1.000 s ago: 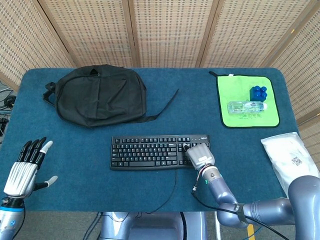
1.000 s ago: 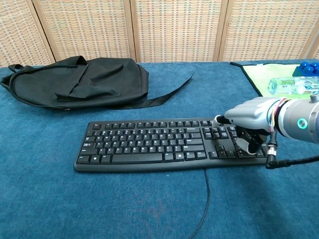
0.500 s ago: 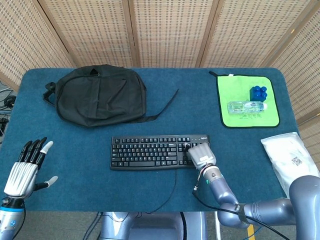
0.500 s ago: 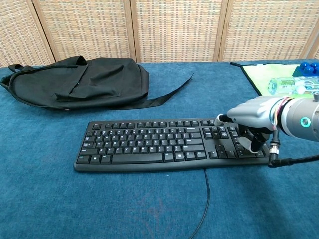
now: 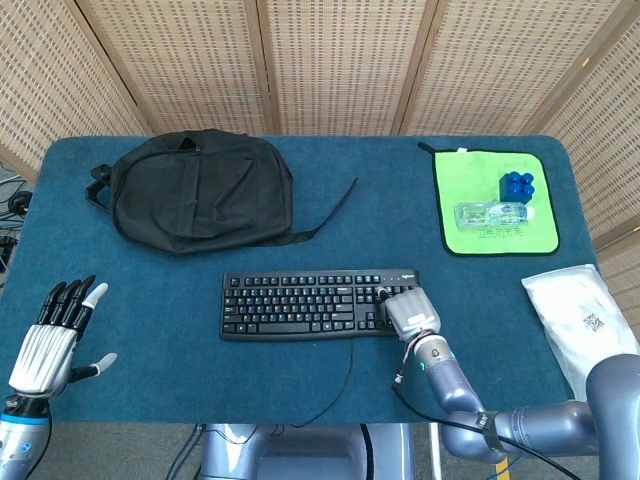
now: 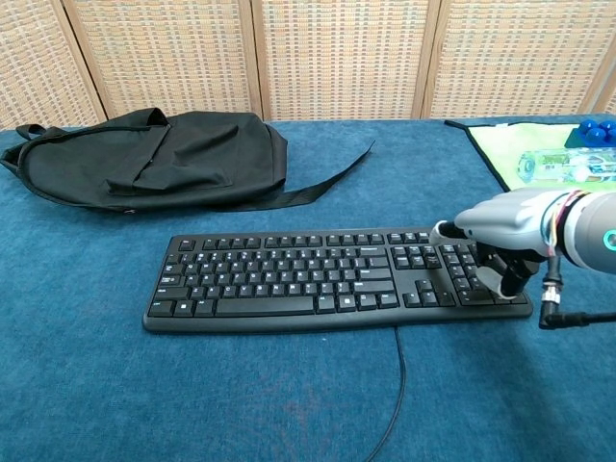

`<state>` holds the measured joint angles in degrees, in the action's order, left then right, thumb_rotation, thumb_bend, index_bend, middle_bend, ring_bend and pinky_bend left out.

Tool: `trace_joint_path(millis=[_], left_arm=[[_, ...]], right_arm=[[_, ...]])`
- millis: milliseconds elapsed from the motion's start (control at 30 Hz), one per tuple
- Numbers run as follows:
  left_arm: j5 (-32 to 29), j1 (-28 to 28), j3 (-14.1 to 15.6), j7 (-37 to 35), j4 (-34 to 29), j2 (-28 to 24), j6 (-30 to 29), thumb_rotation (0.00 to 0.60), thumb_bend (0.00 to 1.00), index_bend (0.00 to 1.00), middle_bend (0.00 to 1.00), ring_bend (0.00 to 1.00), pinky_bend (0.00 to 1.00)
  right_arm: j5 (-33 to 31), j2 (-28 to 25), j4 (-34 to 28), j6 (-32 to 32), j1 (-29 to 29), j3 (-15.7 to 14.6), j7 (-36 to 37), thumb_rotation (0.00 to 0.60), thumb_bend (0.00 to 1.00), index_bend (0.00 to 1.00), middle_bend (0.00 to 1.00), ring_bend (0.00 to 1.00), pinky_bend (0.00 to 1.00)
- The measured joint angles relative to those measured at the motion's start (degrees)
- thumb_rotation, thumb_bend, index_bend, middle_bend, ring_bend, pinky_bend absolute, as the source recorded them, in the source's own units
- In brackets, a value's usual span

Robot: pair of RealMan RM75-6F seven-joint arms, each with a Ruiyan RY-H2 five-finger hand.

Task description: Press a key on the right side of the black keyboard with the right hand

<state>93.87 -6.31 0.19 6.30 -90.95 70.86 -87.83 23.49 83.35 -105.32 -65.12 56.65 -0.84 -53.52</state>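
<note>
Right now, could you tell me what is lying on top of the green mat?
On the green mat lie a clear plastic bottle and a blue object. Anything beneath them is covered.

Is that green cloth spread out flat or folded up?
Spread flat: the green cloth lies open on the table, with a bottle and blue object resting on it.

One keyboard (image 5: 305,303), one backpack (image 5: 195,192), one cloth (image 5: 497,203) (green), two hands (image 5: 45,340) (image 5: 410,312)

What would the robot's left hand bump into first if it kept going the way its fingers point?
Probably the black backpack. The left hand points up the table, away from the robot, with only blue cloth ahead before the bag. Height is unclear, so it might pass above.
</note>
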Motion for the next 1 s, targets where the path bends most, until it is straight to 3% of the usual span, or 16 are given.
trace_joint_path(millis=[1000], left_arm=[[0.06, -0.07, 0.1, 0.14, -0.01, 0.05, 0.17, 0.6, 0.0, 0.0, 0.0, 0.0, 0.0]], right_arm=[[0.11, -0.05, 0.73, 0.73, -0.52, -0.04, 0.06, 0.6, 0.67, 0.09, 0.72, 0.63, 0.47]])
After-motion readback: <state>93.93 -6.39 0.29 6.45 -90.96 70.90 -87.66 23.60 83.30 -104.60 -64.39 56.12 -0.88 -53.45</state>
